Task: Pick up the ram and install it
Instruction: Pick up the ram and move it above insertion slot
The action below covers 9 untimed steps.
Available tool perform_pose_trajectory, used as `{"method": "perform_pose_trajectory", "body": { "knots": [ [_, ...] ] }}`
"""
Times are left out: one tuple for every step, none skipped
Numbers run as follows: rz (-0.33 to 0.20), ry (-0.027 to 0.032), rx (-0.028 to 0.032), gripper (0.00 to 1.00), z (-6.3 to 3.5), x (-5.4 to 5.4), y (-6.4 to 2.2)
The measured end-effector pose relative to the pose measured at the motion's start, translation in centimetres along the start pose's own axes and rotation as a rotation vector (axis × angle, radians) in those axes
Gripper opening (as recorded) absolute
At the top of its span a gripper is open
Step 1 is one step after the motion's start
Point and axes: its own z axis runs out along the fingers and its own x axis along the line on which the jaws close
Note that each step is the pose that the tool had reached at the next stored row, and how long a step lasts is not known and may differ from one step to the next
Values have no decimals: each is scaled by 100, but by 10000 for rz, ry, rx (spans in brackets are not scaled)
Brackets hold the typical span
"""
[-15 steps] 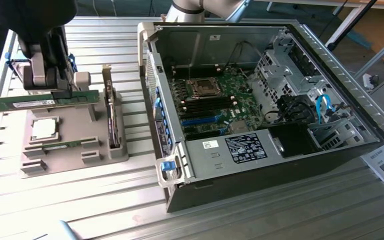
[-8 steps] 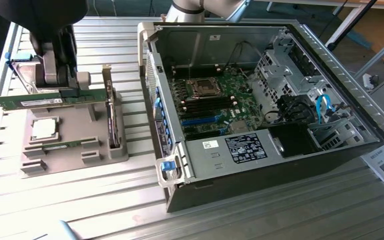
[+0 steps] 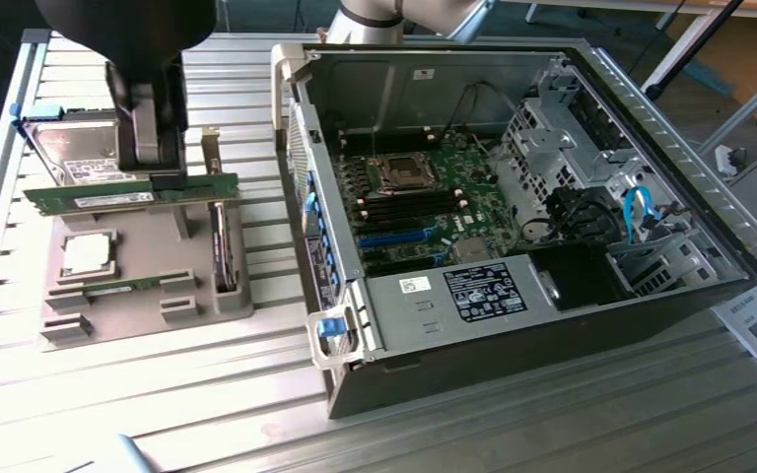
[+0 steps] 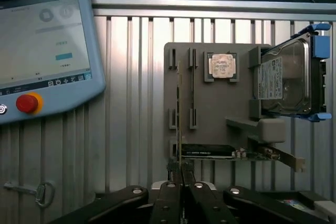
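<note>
The ram (image 3: 129, 194), a long green stick with a white label, hangs level above the grey holder tray (image 3: 155, 258) on the exterior view's left. My gripper (image 3: 166, 180) is shut on its upper edge, near its middle. In the wrist view the ram (image 4: 179, 114) shows edge-on as a thin line rising from between my closed fingers (image 4: 169, 192), with the gripper (image 4: 181, 178) over the tray (image 4: 210, 108). The open computer case (image 3: 642, 118) lies on the exterior view's right, its motherboard memory slots (image 3: 412, 207) exposed.
In the tray rest a second green stick (image 3: 122, 286), a square silver processor (image 3: 90, 253), a hard drive (image 3: 76, 158) and an expansion card (image 3: 225, 246). A teach pendant (image 4: 42, 45) with a red button lies on the slatted metal table (image 3: 221, 394).
</note>
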Motion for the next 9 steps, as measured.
{"method": "perform_pose_trajectory", "body": {
  "knots": [
    [0, 0, -1, 12, -5, 4, -56],
    [0, 0, -1, 12, -8, 6, -85],
    [0, 1, -2, 12, -12, 8, -125],
    [0, 0, -3, 12, -15, 11, -167],
    [0, 1, -4, 12, -18, 12, -192],
    [0, 0, -3, 12, -19, 14, -218],
    [0, 0, -4, 12, -21, 15, -243],
    [0, 0, -5, 12, -24, 17, -271],
    [0, 0, -6, 12, -27, 19, -307]
  ]
}}
